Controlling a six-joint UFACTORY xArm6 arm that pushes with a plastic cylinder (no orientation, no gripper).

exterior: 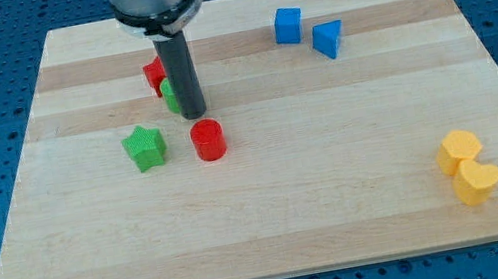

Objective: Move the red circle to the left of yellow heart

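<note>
The red circle (208,139) is a short red cylinder left of the board's middle. The yellow heart (477,181) lies near the board's lower right corner, far from the red circle. A second yellow block (458,150) touches it on its upper side. My tip (195,115) is just above the red circle in the view, close to its top edge. The rod hides part of a green block (169,96) and a red block (154,74) behind it.
A green star (145,147) sits just left of the red circle. A blue cube (288,25) and a blue triangular block (328,39) lie near the view's top, right of centre. The wooden board (340,195) rests on a blue table.
</note>
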